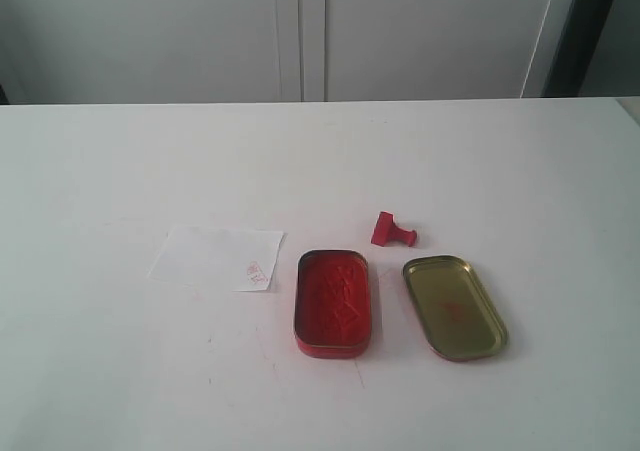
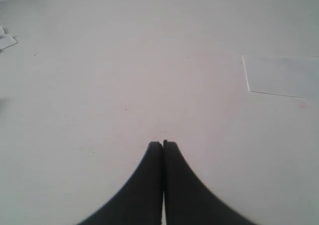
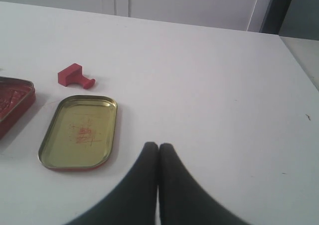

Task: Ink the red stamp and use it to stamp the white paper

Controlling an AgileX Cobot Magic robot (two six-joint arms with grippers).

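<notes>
Plainly, the left gripper (image 2: 163, 144) has its two black fingers (image 2: 144, 185) pressed together with nothing between them, hanging over the bare white table (image 1: 100, 171). The thin rectangular white paper sheet (image 1: 215, 257) lies well off to one side of it. The right gripper (image 3: 158, 146) is likewise closed tight on nothing. Its tips meet above the tabletop, apart from the open gold-coloured metal tin lid (image 3: 79, 131).

Outward from there, the tiny bright red plastic stamp (image 1: 392, 230) lies tipped on its side on the table, right of centre. It is just beyond the gap between lid and ink tin and touches neither. Its long axis runs roughly left to right: the square base faces left and slightly far, and the short knob handle points right and slightly near.

The rounded rectangular red-filled ink tin (image 1: 333, 302) sits nearer than the stamp and a little left, its long axis running near to far. The lid lies just right of it, with a narrow gap between them. Its near end is swung to the right, and a faint red smear marks its inside.

The paper rests left of the tin with its long side running left to right, slightly skewed. A small red imprint (image 1: 256, 272) sits by its near right corner, close to the tin
</notes>
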